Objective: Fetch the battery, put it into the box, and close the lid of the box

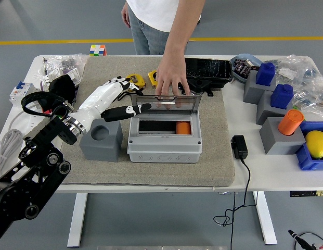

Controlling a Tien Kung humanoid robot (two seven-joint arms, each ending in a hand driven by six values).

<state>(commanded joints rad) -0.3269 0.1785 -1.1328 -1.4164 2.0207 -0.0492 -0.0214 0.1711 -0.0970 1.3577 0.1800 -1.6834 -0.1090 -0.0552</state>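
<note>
With the orange battery [183, 127] lying inside the box [164, 140], the left hand [119, 99], fingers spread and empty at centre-left, reaches toward the lid [165, 103]; a person's hand [171, 79] there risks pinching.

A grey plastic rectangular box [164, 139] sits flat on a beige mat on the bench. Its clear hinged lid [166, 103] stands tilted up from the far edge, open over a dark rectangular window in the top. Inside that window lies a short orange cylindrical battery [183, 128], resting toward the right end of the opening, partly hidden by the box's rim.
</note>
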